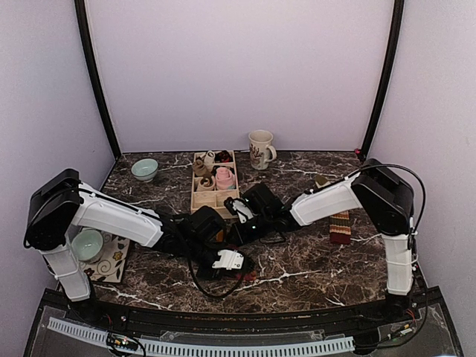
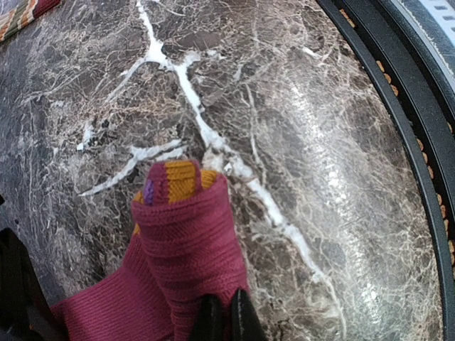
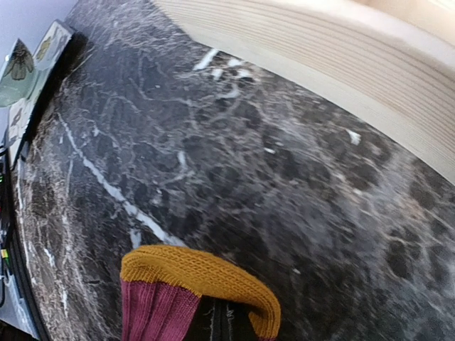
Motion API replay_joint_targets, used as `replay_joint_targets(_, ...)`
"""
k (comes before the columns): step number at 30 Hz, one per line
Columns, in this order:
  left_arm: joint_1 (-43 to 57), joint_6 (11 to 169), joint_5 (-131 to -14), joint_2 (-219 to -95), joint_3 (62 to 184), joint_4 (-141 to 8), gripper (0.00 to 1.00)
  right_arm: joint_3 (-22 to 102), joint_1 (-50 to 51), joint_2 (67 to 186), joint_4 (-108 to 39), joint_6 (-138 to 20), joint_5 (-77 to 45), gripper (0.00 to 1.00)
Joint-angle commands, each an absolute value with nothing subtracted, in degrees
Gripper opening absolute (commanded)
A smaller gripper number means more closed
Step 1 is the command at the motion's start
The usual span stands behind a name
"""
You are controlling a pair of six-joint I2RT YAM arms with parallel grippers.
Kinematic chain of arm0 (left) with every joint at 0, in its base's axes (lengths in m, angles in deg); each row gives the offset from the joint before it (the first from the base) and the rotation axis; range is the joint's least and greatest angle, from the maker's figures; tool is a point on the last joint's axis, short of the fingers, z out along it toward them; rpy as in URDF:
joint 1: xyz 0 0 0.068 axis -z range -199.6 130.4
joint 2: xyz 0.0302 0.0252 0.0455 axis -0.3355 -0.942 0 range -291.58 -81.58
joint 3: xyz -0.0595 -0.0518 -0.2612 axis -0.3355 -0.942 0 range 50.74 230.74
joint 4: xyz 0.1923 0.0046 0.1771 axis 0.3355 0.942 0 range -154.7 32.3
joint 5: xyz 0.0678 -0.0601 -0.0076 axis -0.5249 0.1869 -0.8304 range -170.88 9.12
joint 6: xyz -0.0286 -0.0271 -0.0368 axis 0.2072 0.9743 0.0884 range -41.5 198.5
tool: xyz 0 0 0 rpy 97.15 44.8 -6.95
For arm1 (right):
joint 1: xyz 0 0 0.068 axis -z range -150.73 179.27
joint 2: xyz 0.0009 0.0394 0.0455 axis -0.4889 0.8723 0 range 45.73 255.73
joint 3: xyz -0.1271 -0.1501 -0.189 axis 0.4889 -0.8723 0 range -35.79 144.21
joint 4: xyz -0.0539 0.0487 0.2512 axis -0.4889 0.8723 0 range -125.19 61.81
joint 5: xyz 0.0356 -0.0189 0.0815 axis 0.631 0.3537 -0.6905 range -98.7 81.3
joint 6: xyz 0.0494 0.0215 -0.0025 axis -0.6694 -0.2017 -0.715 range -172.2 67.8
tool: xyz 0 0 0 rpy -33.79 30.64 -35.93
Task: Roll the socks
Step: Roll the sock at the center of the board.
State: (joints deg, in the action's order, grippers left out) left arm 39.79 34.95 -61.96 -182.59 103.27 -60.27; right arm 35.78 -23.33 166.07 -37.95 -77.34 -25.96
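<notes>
We see the left claw (image 2: 226,316) pressed together on a fold of the maroon sock (image 2: 188,241), whose orange and purple tip points away from it across the worktop (image 2: 298,142). The sock lies on the marble, bunched up just ahead of the black fingers. The right claw (image 3: 222,317) is likewise pinched tight, here on a maroon ribbed end with an orange band, which appears to be the other end of the same sock. This end sits on the worktop near the pale wooden tray (image 3: 320,57). From above, both arms reach in to meet at the middle of the worktop, just in front of the tray, and they hide most of the sock. A second sock (image 1: 340,227), striped, lies flat well to the right, beside the right arm. A mug (image 1: 260,149) stands to the right of the tray, beside its far end.
</notes>
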Motion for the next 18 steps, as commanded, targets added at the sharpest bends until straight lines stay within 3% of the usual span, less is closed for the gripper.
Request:
replay_joint_targets(1, 40.1, 33.2, -60.6, -186.2, 101.3, -51.7, 0.00, 30.8, -22.6, 165.0, -30.9, -78.6, -15.9, 0.00)
replay_joint_targets(9, 40.1, 31.3, -60.4, -186.9, 100.8, -52.0, 0.00, 23.6, -22.1, 160.7, -32.5, -81.8, -11.5, 0.00)
replay_joint_targets(18, 40.1, 30.5, -58.9, -188.3, 101.3, -50.7, 0.00, 24.7, -21.7, 161.7, -32.0, -81.4, -10.7, 0.00)
